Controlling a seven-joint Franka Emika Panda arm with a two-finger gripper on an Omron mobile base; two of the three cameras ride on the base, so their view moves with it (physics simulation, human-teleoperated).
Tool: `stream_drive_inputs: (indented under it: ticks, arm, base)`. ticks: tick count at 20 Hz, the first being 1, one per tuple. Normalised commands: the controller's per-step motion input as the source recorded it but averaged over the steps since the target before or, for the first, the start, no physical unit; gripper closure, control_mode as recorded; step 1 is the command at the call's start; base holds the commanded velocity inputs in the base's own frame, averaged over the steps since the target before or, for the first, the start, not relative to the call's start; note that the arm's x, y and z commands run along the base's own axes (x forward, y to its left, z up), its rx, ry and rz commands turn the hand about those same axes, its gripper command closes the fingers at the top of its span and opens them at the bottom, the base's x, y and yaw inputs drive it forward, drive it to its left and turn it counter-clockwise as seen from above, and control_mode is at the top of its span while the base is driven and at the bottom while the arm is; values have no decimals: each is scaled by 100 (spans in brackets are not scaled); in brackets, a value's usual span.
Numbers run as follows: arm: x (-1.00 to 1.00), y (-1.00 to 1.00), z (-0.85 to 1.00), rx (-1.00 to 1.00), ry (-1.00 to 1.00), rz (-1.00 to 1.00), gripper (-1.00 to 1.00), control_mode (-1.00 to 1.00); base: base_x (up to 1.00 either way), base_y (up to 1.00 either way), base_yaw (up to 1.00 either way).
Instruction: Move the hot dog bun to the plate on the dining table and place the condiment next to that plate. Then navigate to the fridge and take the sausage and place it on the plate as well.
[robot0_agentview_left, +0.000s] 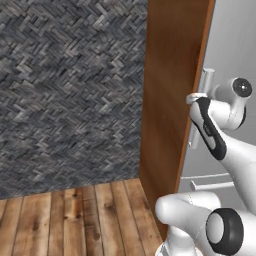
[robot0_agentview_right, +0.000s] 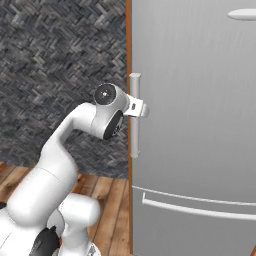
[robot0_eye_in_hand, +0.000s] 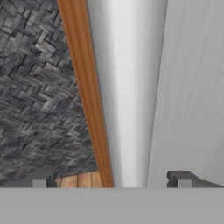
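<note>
The fridge fills the right side, its grey door shut. A vertical silver handle runs down the door's left edge. My gripper is up against that handle at mid height, also seen from the left. In the hand view the handle stands between the two dark fingertips, and my gripper is open around it with gaps on both sides. The sausage is hidden behind the shut door. The hot dog bun, condiment and plate are out of view.
A brown wooden side panel borders the fridge on the left. Beyond it is a grey herringbone tiled wall above a wooden plank floor. A horizontal drawer handle crosses the fridge's lower part.
</note>
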Motion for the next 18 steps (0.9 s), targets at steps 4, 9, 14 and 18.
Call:
stream_drive_inputs:
  ticks: [4, 9, 14, 18]
  arm:
    - [41, -8, 0, 3, -2, 0, -100, -100]
    - [44, -11, 0, 4, -2, 0, -100, -100]
    - [38, -2, -11, 1, -2, 0, 100, -100]
    - [0, -7, 0, -1, 2, 0, 100, -100]
  base:
    - [0, 0, 0]
    - [0, 0, 0]
    - [0, 0, 0]
    - [0, 0, 0]
